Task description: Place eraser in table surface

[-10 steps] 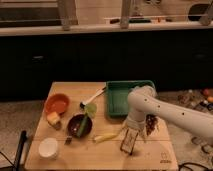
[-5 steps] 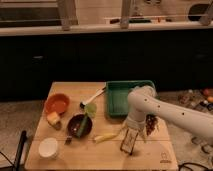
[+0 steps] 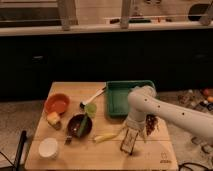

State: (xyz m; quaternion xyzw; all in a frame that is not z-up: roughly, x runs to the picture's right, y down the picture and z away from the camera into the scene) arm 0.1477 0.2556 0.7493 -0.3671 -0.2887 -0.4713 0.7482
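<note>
Here we are with the arm reaching in from the right of the frame and bending down; the gripper [image 3: 129, 143] hangs tip-down at the lower centre-right, a little way above the table surface [image 3: 95, 156]; whether it is parted or closed I cannot tell; the eraser I cannot pick out either, so if it is being carried it is hidden down at the gripper tip. The spot underneath looks a sensible one to me: bare wood in front of the green tray [image 3: 109, 101], with a yellowish item [image 3: 104, 136] just to the left of the gripper and a reddish-brown object [image 3: 150, 125] just to the right. The dark bowl [image 3: 79, 125], orange bowl [image 3: 57, 103] and white cup [image 3: 48, 147] sit well off to the left; no trouble there. To do this well: lower straight down until the eraser sits on the wood; release only at contact, so it does not bounce or skid towards the yellowish item; keep it off the tray, since the tabletop is the goal; lift straight up afterwards, without dragging sideways across the neighbours.
</note>
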